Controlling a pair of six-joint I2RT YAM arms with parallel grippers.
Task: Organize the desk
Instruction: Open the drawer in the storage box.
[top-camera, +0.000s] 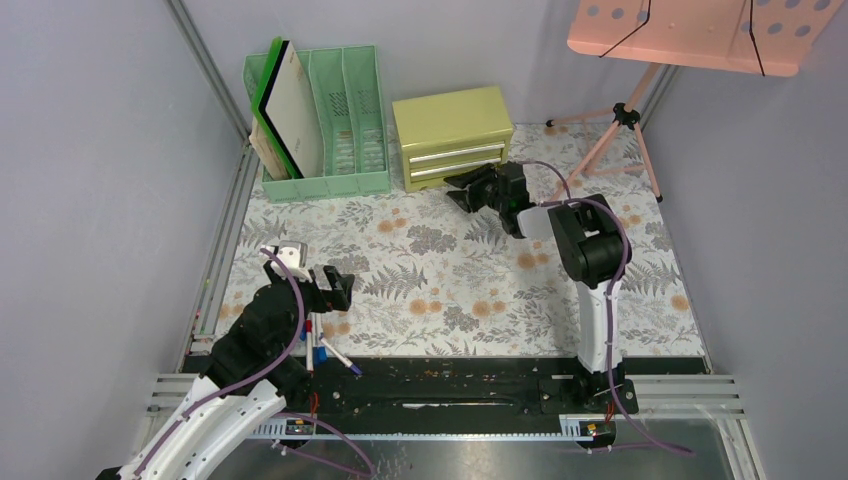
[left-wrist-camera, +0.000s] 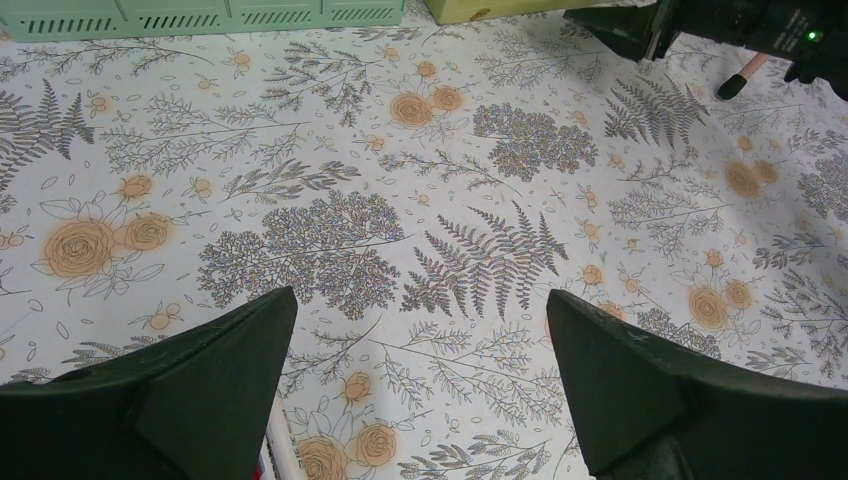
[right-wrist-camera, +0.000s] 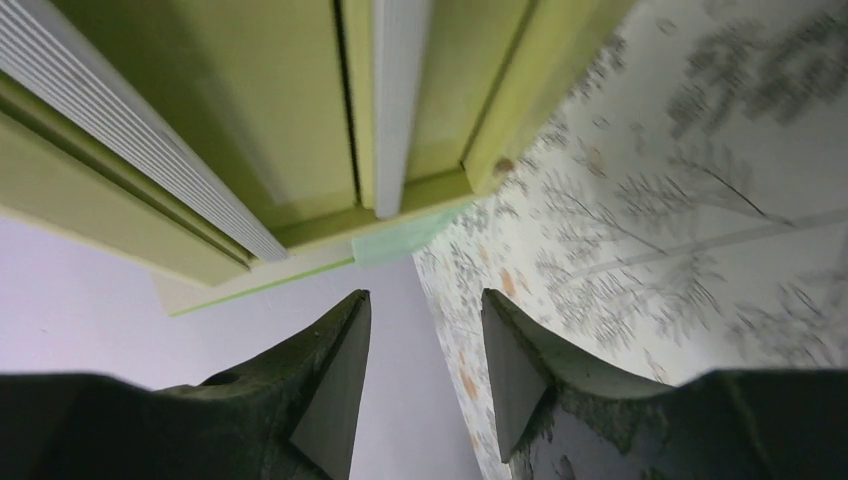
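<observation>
The desk (top-camera: 450, 290) carries the chest (top-camera: 452, 135) at its rear edge. Its patterned top extends forward of the chest to the arm bases.

The right gripper (top-camera: 458, 193) sits low, just in front of the chest, and points at the drawer fronts. Its jaws stand partly apart with nothing between them. This gap suits a thin handle (right-wrist-camera: 398, 110), so the arm is probably working on a drawer. Both drawers look flush with the chest.

The left gripper (left-wrist-camera: 420, 295) hangs well forward and left of the chest, above bare desk. Its jaws are spread fully and it holds nothing. The wide spread suits a pick from above.

The pens (top-camera: 328, 350) lie loose, further forward and left of the chest, beside the left arm. They are the likely items to clear. The rack (top-camera: 340, 120) stands just left of the chest.
</observation>
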